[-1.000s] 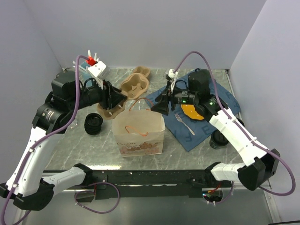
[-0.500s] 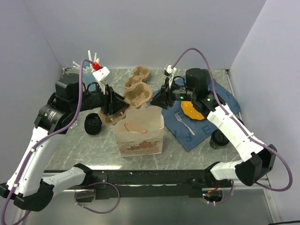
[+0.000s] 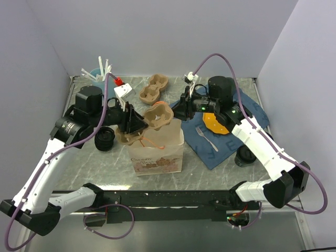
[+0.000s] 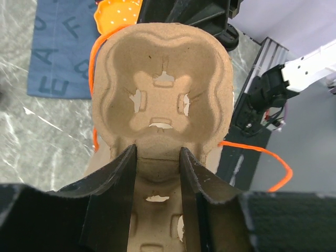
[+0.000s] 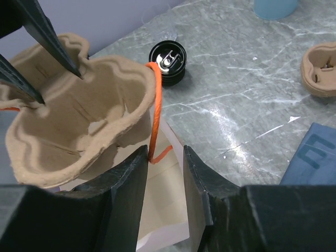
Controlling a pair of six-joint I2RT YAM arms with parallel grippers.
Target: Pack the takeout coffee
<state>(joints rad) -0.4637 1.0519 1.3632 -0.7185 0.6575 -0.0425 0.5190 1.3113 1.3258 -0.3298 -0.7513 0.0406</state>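
Observation:
The takeout coffee, a small black cup, stands on the table left of the paper bag; the right wrist view shows this cup from above. Neither gripper touches it. My left gripper is shut on the waist of a tan pulp cup carrier, holding it tilted over the bag's open top. In the left wrist view the fingers clamp the carrier. My right gripper sits at the bag's far rim, partly shut, its jaws straddling the bag wall and orange handle.
A second pulp carrier lies at the back. A light-blue cup of white sticks stands at the back left. On the right, a blue cloth bears an orange plate and fork. A dark round object lies under the right arm.
My left arm has carried the pulp carrier right and forward until it hangs over the bag's mouth. The right gripper's jaws have narrowed around the bag's far rim.

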